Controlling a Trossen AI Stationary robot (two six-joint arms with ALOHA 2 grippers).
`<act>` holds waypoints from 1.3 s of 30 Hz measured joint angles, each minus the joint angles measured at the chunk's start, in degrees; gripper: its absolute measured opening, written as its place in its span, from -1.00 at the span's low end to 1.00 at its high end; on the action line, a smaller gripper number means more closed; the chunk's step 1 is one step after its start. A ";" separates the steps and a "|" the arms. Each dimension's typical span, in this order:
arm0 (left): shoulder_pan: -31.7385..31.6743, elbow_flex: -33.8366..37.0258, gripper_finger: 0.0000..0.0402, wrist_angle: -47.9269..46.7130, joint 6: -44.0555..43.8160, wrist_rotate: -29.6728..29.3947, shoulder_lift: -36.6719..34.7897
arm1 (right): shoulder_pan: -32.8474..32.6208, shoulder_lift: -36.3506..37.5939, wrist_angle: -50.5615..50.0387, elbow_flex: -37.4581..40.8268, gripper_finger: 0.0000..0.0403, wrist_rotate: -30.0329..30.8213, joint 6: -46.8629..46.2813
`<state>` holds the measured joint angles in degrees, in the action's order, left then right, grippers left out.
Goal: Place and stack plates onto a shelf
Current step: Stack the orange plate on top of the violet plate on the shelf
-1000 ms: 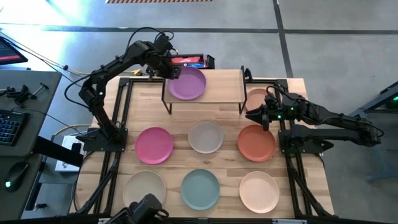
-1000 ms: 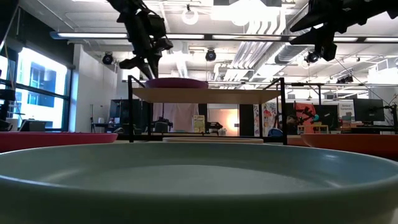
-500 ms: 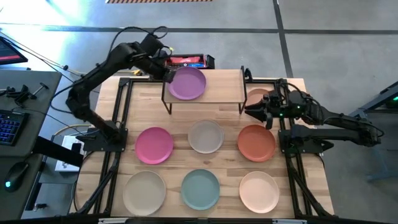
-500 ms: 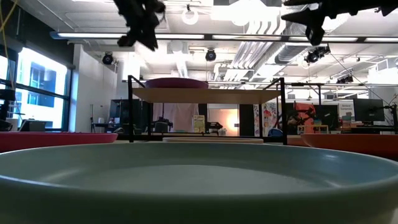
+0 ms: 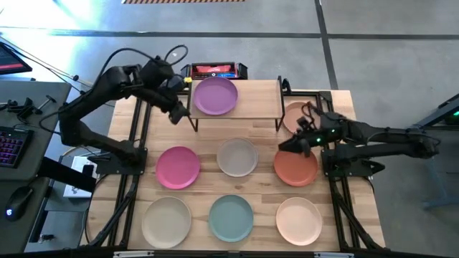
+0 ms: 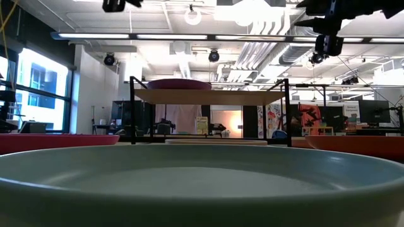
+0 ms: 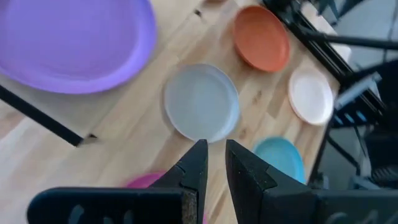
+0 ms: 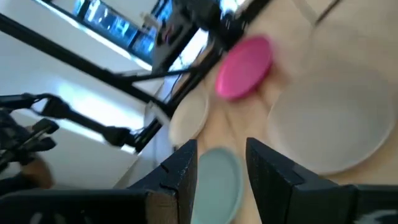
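One purple plate on the shelf, both arms empty-handed above the table.

No writing could be read anywhere. The left gripper [image 5: 176, 115] hung just off the shelf's [image 5: 258, 100] left end, fingers [image 7: 196, 167] almost closed on nothing. The purple plate [image 5: 216, 96] lay on the shelf's left half. On the table sat pink [image 5: 178, 166], beige [image 5: 166, 219], grey [image 5: 237, 157], teal [image 5: 231, 217], terracotta [image 5: 295, 165] and cream [image 5: 298, 220] plates. The right gripper [image 5: 287, 145] hovered at the terracotta plate's edge, fingers [image 8: 268, 169] parted, empty.

One plate [image 5: 215, 96] on shelf [image 5: 262, 100] — left side
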<state>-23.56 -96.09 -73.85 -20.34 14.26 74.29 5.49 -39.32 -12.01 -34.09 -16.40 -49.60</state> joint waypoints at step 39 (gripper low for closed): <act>29.47 0.04 -0.78 -16.17 -8.43 -19.65 -3.81 | -23.92 -46.99 -45.14 -32.78 -0.41 16.51 -13.90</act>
<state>5.90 -96.05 -90.02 -28.77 -5.39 70.48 -18.44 -86.31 -57.14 -66.86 0.11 -63.50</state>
